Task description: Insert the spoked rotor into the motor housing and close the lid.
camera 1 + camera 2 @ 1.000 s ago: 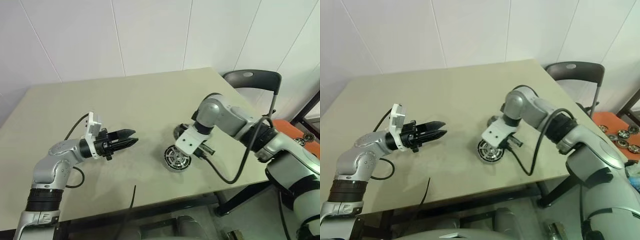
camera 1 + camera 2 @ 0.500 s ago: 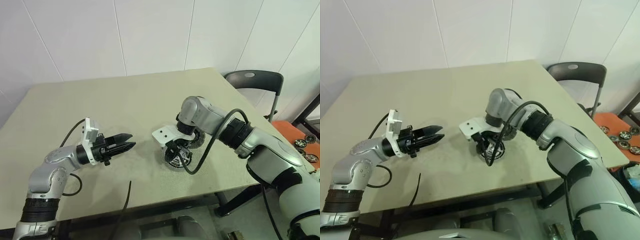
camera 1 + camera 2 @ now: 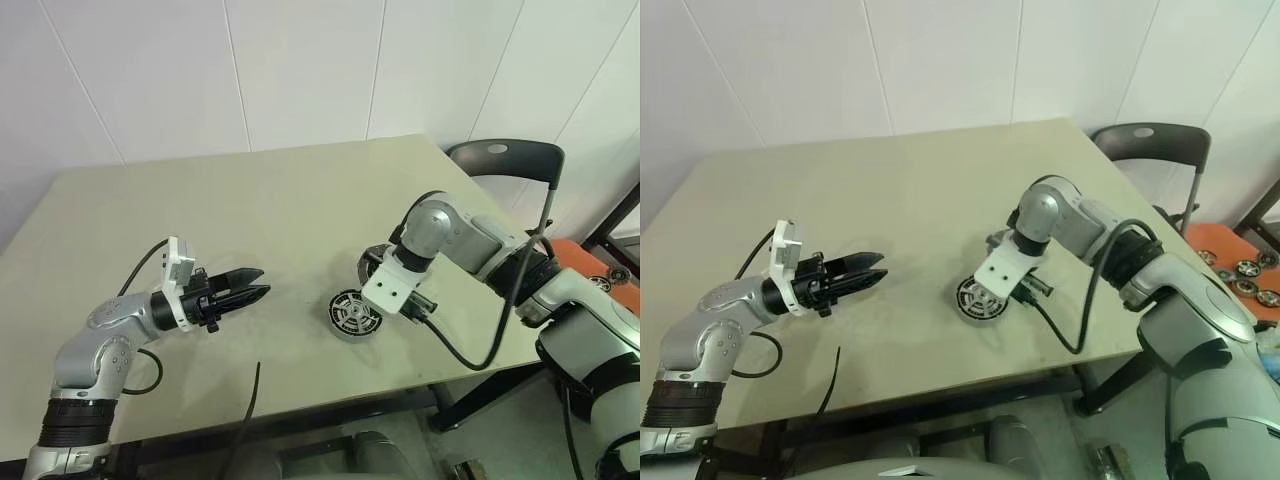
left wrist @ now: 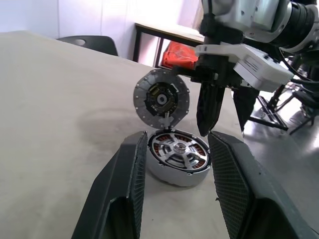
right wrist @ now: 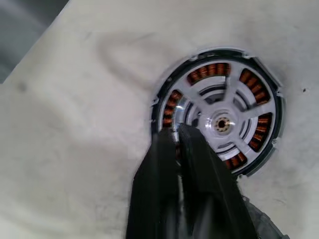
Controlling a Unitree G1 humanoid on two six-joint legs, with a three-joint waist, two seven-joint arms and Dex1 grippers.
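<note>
Rotor [image 5: 224, 122] seated in housing [image 3: 355, 315], near table's [image 3: 250, 210] front edge. Lid [image 4: 162, 99] propped on edge just behind it, about 1 o'clock. Right gripper [image 4: 222, 112] points down at housing's right rim, fingers nearly together, gripping nothing. Left gripper [image 3: 262, 283] at 9 o'clock, well apart, half open, empty.

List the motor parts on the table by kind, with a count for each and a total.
Motor housing: 1
Spoked rotor, sitting in the housing: 1
Lid: 1
Total on the table: 3
</note>
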